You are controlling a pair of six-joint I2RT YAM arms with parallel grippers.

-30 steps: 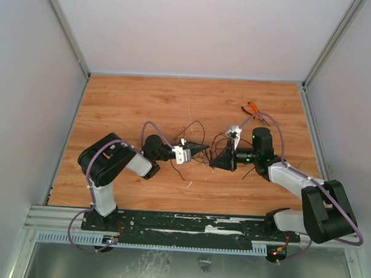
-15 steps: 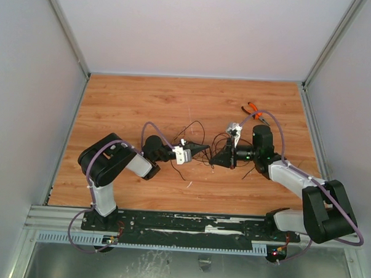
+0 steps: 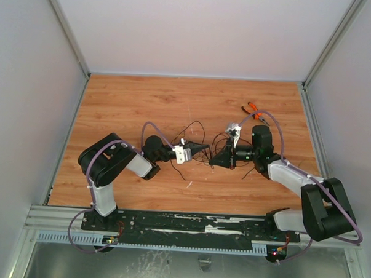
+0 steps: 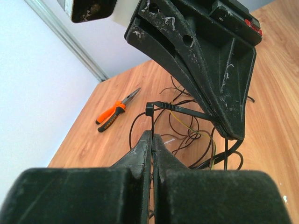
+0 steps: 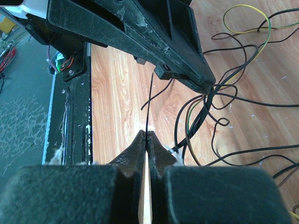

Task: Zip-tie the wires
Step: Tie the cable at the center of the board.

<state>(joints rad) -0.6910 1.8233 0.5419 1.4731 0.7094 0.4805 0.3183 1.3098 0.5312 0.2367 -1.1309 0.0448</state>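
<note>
The wires (image 3: 195,128) are a loose tangle of thin dark strands on the wooden table between the two grippers. They also show in the left wrist view (image 4: 187,135) and the right wrist view (image 5: 243,46). A black zip tie has its head (image 4: 149,109) in the air between the fingertips, and its strap (image 5: 201,112) loops round some strands. My left gripper (image 3: 203,146) is shut on a thin black strip of the zip tie (image 4: 152,135). My right gripper (image 3: 215,159) faces it, tips almost touching, shut on another thin strip of the tie (image 5: 147,134).
Orange-handled pliers (image 3: 253,109) lie on the table behind the right arm, also in the left wrist view (image 4: 114,112). Grey walls close in the table on three sides. The black base rail (image 5: 70,116) runs along the near edge.
The right gripper has crept very slightly to the left, toward the left gripper. Both grippers stay shut on the zip tie; the wires have not visibly moved.
</note>
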